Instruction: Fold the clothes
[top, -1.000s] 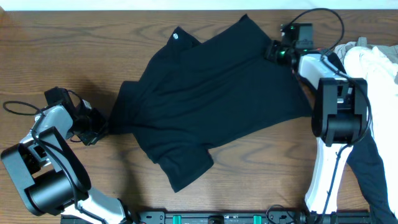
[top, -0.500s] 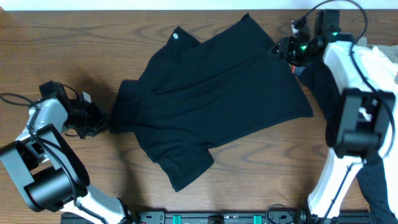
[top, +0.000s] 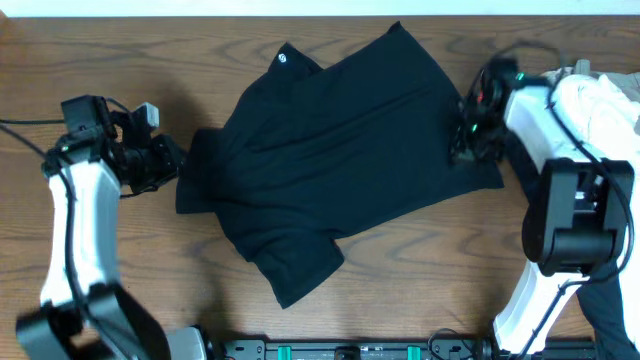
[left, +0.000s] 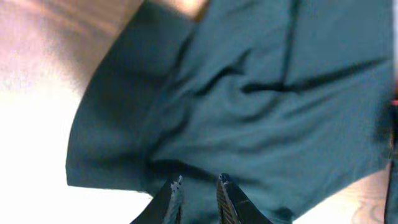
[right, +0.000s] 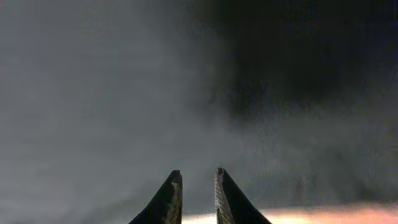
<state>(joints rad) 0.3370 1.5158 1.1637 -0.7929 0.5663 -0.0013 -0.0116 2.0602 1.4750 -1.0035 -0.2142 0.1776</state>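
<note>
The plain black short-sleeved fabric T-shirt (top: 340, 150) lies spread out on the brown wooden table (top: 100, 50). The left gripper (top: 168, 163) is just beside the shirt's left sleeve, and the right gripper (top: 468, 150) is at the shirt's right edge. The jaws of both stand narrow, with only a small gap, and hold nothing.

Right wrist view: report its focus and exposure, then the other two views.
Right wrist view: the black T-shirt fills it as a dim, featureless blur; only the right tool is sharp. Left wrist view: folds read clearly, but the table is blown out to white. Overhead view: evenly lit, wood grain crisp.
</note>
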